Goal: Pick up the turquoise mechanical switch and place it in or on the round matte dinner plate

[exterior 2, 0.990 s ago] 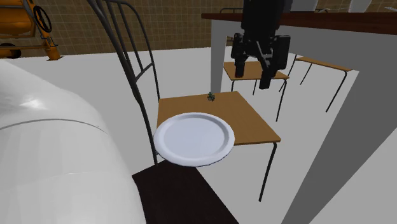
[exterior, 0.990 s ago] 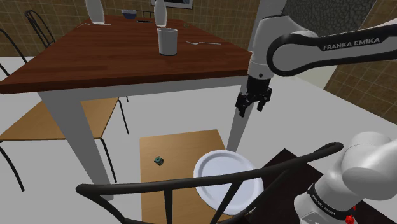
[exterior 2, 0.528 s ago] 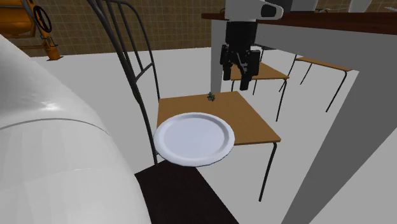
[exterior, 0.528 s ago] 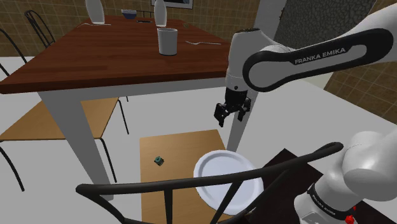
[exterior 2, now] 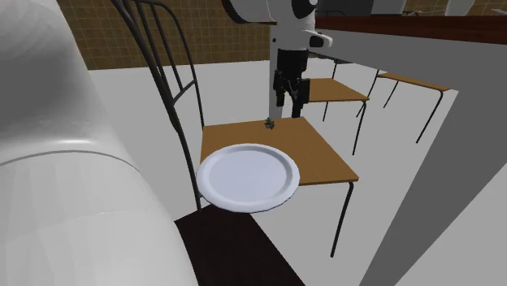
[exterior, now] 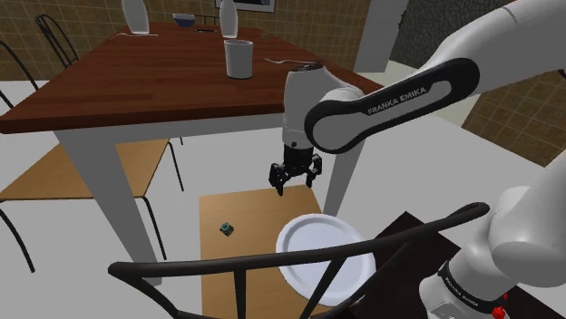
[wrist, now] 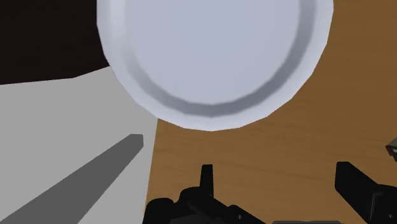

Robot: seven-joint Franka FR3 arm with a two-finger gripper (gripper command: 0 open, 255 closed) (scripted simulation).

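The small turquoise switch (exterior: 227, 227) lies on the wooden chair seat (exterior: 249, 208), at the seat's far edge in the second exterior view (exterior 2: 269, 123). The round white plate (exterior: 324, 256) rests on the same seat, overhanging its near corner (exterior 2: 248, 176). My black gripper (exterior: 296, 184) hangs open and empty above the seat, between switch and plate, a little above the switch (exterior 2: 290, 101). In the wrist view the plate's rim (wrist: 210, 113) lies ahead of the spread fingers (wrist: 205, 175), and a small grey object (wrist: 392, 151) shows beyond the other finger.
A dark wooden table (exterior: 136, 86) with grey legs stands over the seat's far side, with a white mug (exterior: 239, 58) on top. A black chair back (exterior: 272, 263) curves across the foreground. More chairs (exterior 2: 406, 85) stand behind.
The arm has swung toward the shoulder view's left and come down, bringing the open gripper from beside the table leg to above the chair seat. Switch and plate have not moved.
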